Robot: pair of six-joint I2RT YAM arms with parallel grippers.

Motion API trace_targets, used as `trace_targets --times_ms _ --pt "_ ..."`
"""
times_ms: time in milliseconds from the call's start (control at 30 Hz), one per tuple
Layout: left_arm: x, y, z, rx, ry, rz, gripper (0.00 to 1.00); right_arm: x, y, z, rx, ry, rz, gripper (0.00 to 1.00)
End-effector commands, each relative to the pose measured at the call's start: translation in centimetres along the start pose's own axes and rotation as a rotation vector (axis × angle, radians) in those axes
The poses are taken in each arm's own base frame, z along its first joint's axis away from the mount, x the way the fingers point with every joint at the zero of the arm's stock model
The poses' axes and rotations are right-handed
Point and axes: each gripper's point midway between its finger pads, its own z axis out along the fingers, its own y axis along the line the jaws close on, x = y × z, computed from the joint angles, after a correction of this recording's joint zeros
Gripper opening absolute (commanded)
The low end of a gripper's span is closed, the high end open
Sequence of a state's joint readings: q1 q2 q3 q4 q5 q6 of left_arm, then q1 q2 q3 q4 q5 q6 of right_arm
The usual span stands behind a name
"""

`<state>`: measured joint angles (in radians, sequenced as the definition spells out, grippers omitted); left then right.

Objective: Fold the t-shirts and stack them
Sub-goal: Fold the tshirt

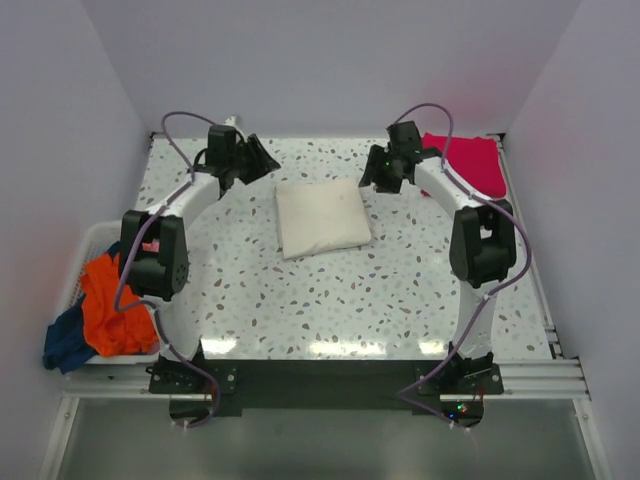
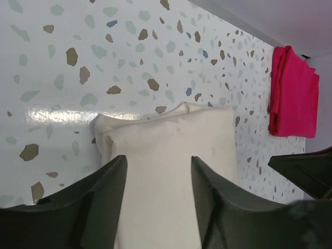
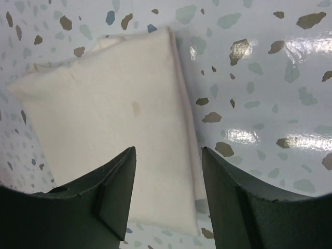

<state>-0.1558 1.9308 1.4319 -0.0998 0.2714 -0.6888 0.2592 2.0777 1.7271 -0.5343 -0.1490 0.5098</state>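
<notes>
A cream t-shirt, folded into a rectangle, lies flat at the middle of the speckled table. A magenta-red t-shirt lies folded in the far right corner. My left gripper hovers just beyond the cream shirt's far left corner, open with nothing in it. My right gripper hovers by the far right corner, also open and empty. In the left wrist view the cream t-shirt shows between the fingers of the left gripper, with the magenta-red t-shirt beyond. The right gripper hangs over the edge of the cream t-shirt.
A white slatted basket stands off the table's left edge. An orange t-shirt and a dark blue one hang over its front. Walls close in the table at the back and both sides.
</notes>
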Motion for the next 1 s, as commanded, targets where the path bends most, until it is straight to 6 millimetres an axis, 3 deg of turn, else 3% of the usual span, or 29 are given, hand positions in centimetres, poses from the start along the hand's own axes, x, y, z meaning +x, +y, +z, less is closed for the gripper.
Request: trace_targets --times_ms 0,167,367,400,567,733,833,967 --pt "0.5 -3.0 -2.3 0.005 -0.027 0.099 0.51 0.1 0.7 -1.1 0.041 -0.063 -0.102 0.57" --pt "6.4 -7.4 -2.2 0.078 0.060 0.183 0.40 2.3 0.2 -0.5 0.075 -0.036 -0.161 0.57" --pt "14.1 -9.9 -0.3 0.124 0.195 0.261 0.32 5.1 -0.4 0.0 0.100 0.015 -0.192 0.45" --pt "15.0 -9.7 0.0 0.115 0.209 0.264 0.31 5.6 -0.5 -0.1 0.101 0.021 -0.191 0.41" --pt "19.6 -8.0 1.4 0.085 0.287 0.278 0.28 8.9 -2.4 -0.1 0.153 0.069 -0.178 0.41" --pt "22.9 -6.1 2.4 0.043 0.356 0.297 0.27 11.8 -4.1 0.2 0.192 0.126 -0.159 0.37" --pt "23.8 -5.0 2.6 0.008 0.379 0.307 0.27 12.6 -4.2 -0.5 0.191 0.125 -0.146 0.37" --pt "24.1 -4.5 2.3 -0.019 0.391 0.319 0.27 11.9 -3.1 -2.0 0.138 0.091 -0.125 0.38"
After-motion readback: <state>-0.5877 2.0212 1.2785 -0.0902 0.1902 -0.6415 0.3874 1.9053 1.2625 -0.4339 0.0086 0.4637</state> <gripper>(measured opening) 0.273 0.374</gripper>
